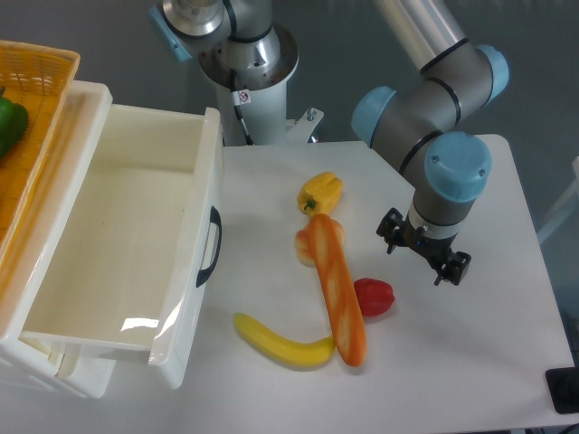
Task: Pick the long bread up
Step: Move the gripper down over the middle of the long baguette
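Note:
The long bread is an orange-brown baguette with paler slash marks. It lies on the white table, running from the middle toward the front. Its far end rests over a small bun, and its near end touches the tip of a yellow banana. My gripper hangs to the right of the bread, apart from it and above the table. Its two black fingers look spread open, with nothing between them.
A red pepper sits against the bread's right side, between the bread and the gripper. A yellow pepper lies beyond the bread's far end. A large white open drawer fills the left. An orange basket holds a green pepper.

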Action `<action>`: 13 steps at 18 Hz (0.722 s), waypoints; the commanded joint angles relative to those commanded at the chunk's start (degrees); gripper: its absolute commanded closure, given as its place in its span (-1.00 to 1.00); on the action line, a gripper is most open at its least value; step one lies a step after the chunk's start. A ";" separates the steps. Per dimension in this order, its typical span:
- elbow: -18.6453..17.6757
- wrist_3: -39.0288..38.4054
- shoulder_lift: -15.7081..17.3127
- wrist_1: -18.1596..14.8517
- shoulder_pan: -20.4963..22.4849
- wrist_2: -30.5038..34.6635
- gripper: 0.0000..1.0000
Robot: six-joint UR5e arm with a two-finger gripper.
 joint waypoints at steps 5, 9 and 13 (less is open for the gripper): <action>0.53 -8.95 -0.17 0.00 -0.61 -0.44 -1.00; 0.44 -28.42 -0.44 0.87 -2.55 -1.31 -1.00; 0.17 -36.12 0.00 1.40 -4.13 -1.32 -1.00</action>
